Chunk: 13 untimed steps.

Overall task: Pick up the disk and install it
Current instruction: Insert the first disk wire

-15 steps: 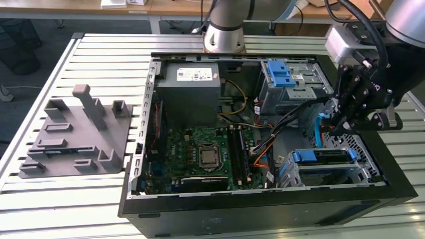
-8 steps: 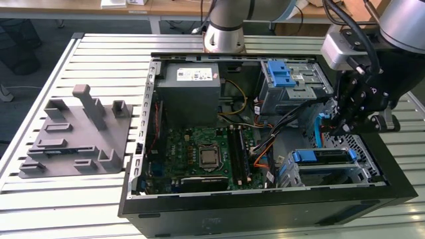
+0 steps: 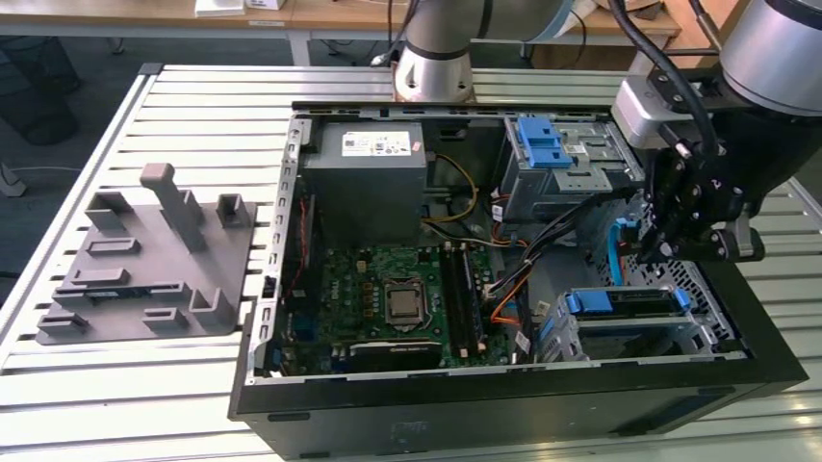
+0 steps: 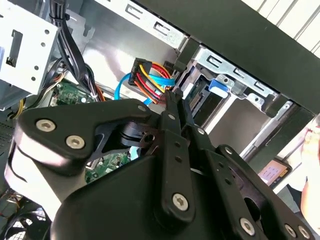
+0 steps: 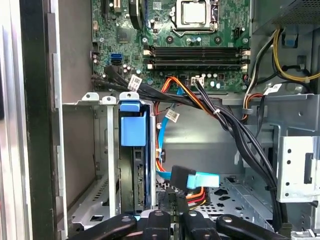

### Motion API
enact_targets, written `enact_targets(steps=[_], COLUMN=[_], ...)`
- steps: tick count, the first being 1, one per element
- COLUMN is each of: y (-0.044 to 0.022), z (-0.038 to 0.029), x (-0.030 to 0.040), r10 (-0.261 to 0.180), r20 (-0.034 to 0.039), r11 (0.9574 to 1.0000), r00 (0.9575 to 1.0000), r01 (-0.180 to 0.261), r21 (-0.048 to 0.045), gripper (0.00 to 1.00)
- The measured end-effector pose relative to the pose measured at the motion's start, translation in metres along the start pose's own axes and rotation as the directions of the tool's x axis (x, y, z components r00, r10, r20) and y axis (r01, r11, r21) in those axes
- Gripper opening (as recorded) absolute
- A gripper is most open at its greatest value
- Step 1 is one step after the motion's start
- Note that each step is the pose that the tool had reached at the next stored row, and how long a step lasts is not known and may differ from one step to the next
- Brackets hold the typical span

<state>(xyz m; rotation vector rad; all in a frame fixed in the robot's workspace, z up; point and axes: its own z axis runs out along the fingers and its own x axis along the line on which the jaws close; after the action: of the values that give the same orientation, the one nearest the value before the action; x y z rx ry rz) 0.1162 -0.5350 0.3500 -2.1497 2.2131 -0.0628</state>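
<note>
The disk (image 3: pixel 626 304) sits in the drive cage (image 3: pixel 700 332) at the front corner of the open computer case on the exterior view's right, its blue bracket on top. In the first wrist view the disk (image 5: pixel 138 175) stands edge-on in the cage under its blue bracket tab (image 5: pixel 133 127). My gripper (image 3: pixel 655 255) hangs just above and behind that cage, among the cables. In both wrist views its fingers (image 5: pixel 172 205) are pressed together at a black cable connector (image 5: pixel 180 176) carrying a blue flat cable and red and yellow wires (image 4: pixel 150 75).
The case holds a motherboard (image 3: pixel 398 298), a grey power-supply box (image 3: pixel 366 168) and another drive cage with a blue latch (image 3: pixel 540 144). Black cable bundles (image 5: pixel 235 130) cross beside the gripper. A grey fixture plate with posts (image 3: pixel 141 260) lies on the slatted table (image 3: pixel 90 385) at the exterior view's left.
</note>
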Motion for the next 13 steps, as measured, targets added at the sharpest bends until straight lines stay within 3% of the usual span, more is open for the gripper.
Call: enact_targets(steps=[2,6,13], y=[-0.0018,-0.0090,-0.0097], z=[0.0003,0.0008,0.0061], x=[0.0001,0.0007,0.0141], r10=[0.000,0.000,0.001], r20=[0.0003,0.0002,0.0003], r11=[1.0000,0.9998,0.9994], r00=[1.0000,1.0000,1.0000], r01=[0.000,0.000,-0.001], r21=[-0.0011,-0.0183,-0.0336], gripper=[0.16,0.16,0.16])
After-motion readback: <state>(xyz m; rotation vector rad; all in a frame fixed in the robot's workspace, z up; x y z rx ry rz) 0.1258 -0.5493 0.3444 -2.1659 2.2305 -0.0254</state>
